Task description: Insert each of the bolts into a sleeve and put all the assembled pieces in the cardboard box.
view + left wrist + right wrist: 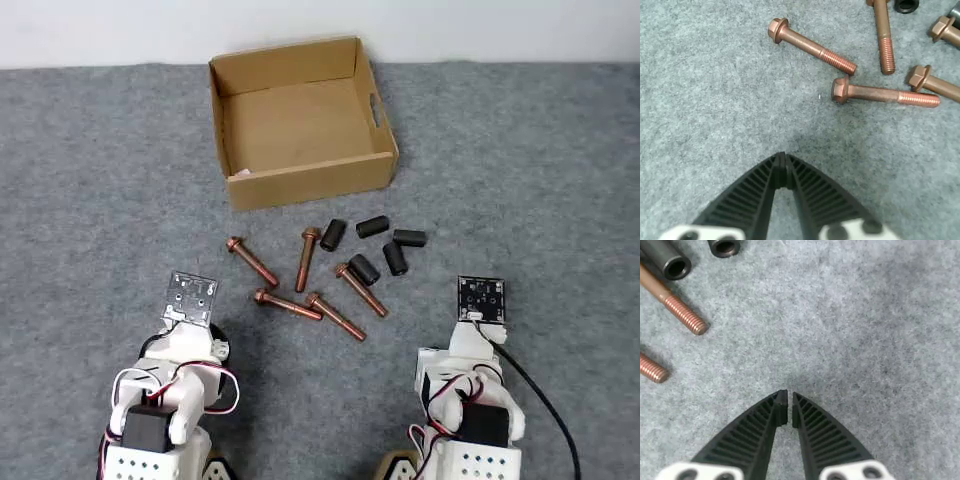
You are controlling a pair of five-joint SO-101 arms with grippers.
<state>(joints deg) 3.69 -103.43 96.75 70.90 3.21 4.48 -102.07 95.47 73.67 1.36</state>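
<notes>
Bolts [885, 93] just ahead of left hand [784, 158]

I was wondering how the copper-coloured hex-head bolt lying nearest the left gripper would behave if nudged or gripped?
The copper-coloured bolt is probably rigid and heavy for its size, as it looks like solid metal. Its round shank lies flat on the grey carpet, so a sideways push may roll it in an arc around its wider head.
</notes>
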